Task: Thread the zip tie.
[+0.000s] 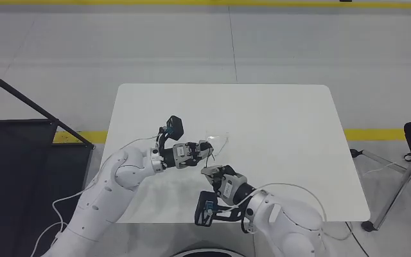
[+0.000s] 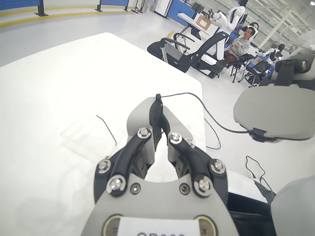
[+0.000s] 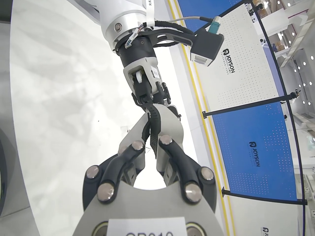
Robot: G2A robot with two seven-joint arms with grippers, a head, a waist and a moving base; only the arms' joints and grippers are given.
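From the left wrist view you get what the top view hardly resolves: the zip tie (image 2: 208, 112) as a thin black strap arcing through the air above the white table (image 2: 61, 79). One end is pinched at the tips of the left gripper (image 2: 157, 104), whose dark pads are pressed together on it. The strap curves away to the right gripper (image 2: 257, 133), where its other end meets the black tip.

From the right wrist view you see the right gripper (image 3: 152, 121) with its pads drawn tight together, nose to nose with the left gripper (image 3: 157, 104) just beyond. The strap itself is too thin to make out there.

The top view places both for you. The left gripper (image 1: 204, 151) and the right gripper (image 1: 209, 171) sit close together over the middle of the table (image 1: 289, 128), towards its near side.

A flat clear bag (image 2: 81, 133) lies on the table just beside the left gripper, and a second tie (image 2: 108, 130) crosses it. You cannot tell whether that one is inside the bag or on top of it.
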